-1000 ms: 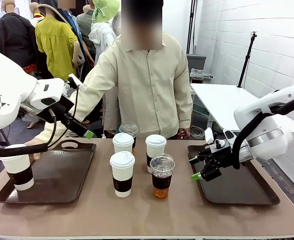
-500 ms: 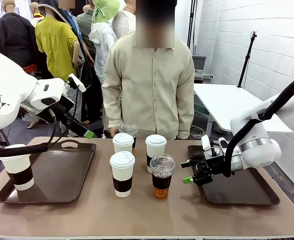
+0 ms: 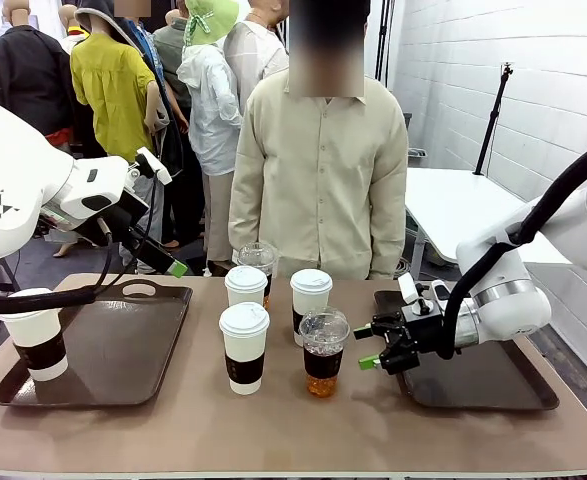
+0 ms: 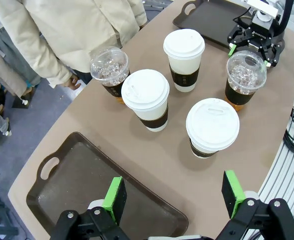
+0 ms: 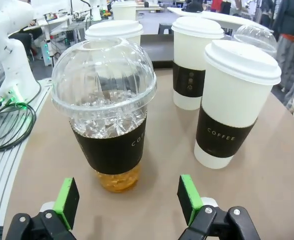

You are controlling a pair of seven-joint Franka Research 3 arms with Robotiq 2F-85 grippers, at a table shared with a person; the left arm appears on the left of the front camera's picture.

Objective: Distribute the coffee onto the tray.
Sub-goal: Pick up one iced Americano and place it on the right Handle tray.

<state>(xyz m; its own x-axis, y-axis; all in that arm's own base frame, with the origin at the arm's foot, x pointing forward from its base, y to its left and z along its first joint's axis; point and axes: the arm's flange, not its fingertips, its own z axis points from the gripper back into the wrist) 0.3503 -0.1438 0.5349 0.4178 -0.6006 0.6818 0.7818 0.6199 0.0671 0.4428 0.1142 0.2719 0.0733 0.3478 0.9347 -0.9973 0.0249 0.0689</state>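
Just beside the near dome-lidded cup (image 3: pixel 324 350), right claw (image 3: pixel 364 347) held level, spread empty, left claw (image 4: pixel 174 192) raised, spread too

Six cups in all: four white lidded paper cups (image 3: pixel 35 345) (image 3: pixel 245 287) (image 3: pixel 311 292) (image 3: pixel 244 348) and two clear dome-lidded cups (image 3: pixel 257 258) (image 3: pixel 324 352) of amber drink. All six wear black sleeves. Two dark trays — a left tray (image 3: pixel 123 350) and a right tray (image 3: pixel 483 375). Two grippers — the left gripper (image 4: pixel 174 195) and the right gripper (image 3: pixel 366 347). One person (image 3: pixel 318 180) stands at the one table (image 3: pixel 173 430).
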